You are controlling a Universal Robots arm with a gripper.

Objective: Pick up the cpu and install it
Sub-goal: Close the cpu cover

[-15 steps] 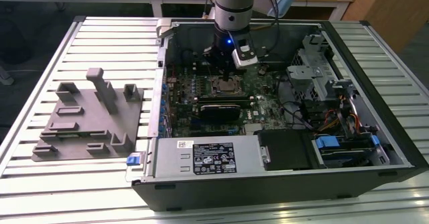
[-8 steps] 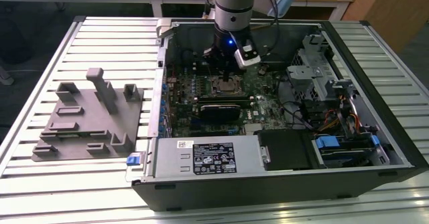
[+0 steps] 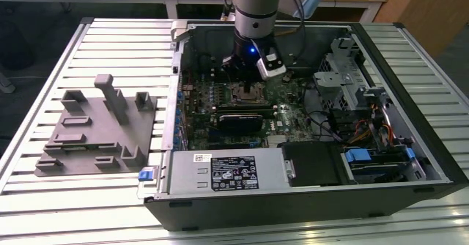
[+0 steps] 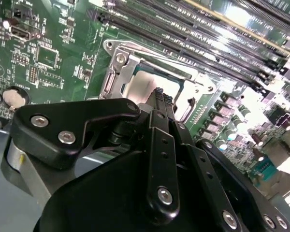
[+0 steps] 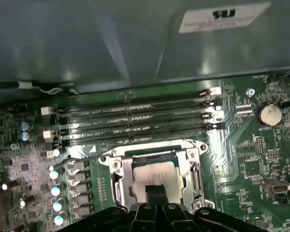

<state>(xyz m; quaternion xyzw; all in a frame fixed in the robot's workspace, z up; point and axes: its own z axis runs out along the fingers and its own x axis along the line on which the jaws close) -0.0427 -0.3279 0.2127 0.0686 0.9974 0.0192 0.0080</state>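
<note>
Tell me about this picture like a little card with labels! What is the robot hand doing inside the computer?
place: inside an open computer case on a slatted metal table
gripper: shut, its tip right over the cpu
cpu: silver square lying flat in the socket
socket: metal frame around the cpu, lid open
touching: cannot tell if the gripper touches the cpu
nearby on the board: long memory slots and a round battery
outside the case: grey fixture, on the exterior view's left
</note>
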